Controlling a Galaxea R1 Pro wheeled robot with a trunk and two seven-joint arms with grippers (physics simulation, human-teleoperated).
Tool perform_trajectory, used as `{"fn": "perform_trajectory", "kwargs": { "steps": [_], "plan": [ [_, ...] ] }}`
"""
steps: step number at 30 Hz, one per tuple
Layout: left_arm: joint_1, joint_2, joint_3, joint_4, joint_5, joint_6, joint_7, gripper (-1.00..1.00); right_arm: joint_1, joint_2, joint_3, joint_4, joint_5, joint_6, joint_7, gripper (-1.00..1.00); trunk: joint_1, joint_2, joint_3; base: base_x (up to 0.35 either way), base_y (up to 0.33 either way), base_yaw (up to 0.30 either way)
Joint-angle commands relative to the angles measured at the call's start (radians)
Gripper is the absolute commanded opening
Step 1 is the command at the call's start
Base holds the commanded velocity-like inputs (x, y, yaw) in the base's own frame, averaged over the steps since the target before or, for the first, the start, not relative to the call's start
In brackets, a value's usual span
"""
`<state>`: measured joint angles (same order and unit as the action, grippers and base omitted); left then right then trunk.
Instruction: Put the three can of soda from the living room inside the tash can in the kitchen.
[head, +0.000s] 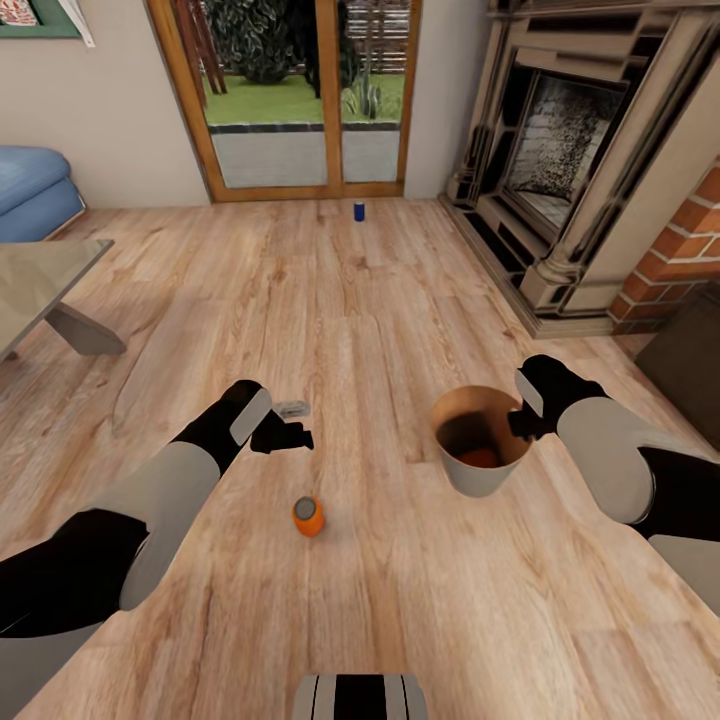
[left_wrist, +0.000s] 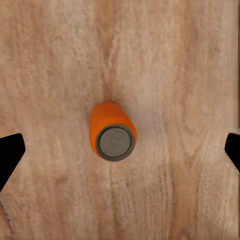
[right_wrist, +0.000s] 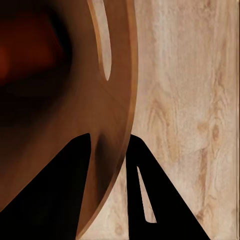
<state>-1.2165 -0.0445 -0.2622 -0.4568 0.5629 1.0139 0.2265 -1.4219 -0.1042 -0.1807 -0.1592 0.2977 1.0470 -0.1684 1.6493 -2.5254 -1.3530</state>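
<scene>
left end effector: fingers spread wide, hovering above the floor — the orange can stands upright below it, untouched
right end effector: pinching the bin rim, one finger inside the wall, one outside
bin: upright, coppery inside, something orange at its bottom
blue can: upright on the floor, far off by the glass door
room: fireplace at right — sofa and low surface at left

An orange soda can stands upright on the wood floor before me. The pale trash can, coppery inside, contains something orange. A blue can stands far, near the glass door.
</scene>
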Motion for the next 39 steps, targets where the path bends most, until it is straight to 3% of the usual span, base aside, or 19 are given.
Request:
{"fn": "perform_trajectory", "kwargs": {
  "steps": [1, 11, 21, 39],
  "plan": [
    [0.0, 0.0, 0.0, 0.0, 0.0, -0.001, 0.0, 1.0, 0.0, 0.0, 0.001, 0.0, 0.003, 0.0, 0.001, -1.0, 0.0, 0.0, 0.0, 0.053, -0.071, 0.0],
    [0.001, 0.0, 0.0, 0.001, 0.0, -0.003, 0.002, 1.0, 0.0, 0.001, 0.003, 0.0, 0.003, 0.0, 0.001, -1.0, 0.0, 0.0, 0.0, 0.013, -0.018, 0.0],
    [0.0, -0.009, 0.0, 0.003, 0.0, -0.003, 0.007, 1.0, 0.0, 0.001, 0.001, -0.001, 0.002, 0.0, -0.049, -1.0, 0.004, -0.002, -0.039, 0.0, 0.0, 0.0],
    [0.0, -0.01, -0.001, 0.002, 0.0, -0.004, 0.002, 1.0, -0.005, 0.001, 0.002, -0.012, 0.003, 0.0, -0.054, -1.0, 0.012, -0.007, -0.108, 0.0, 0.0, 0.0]
  ]
}}
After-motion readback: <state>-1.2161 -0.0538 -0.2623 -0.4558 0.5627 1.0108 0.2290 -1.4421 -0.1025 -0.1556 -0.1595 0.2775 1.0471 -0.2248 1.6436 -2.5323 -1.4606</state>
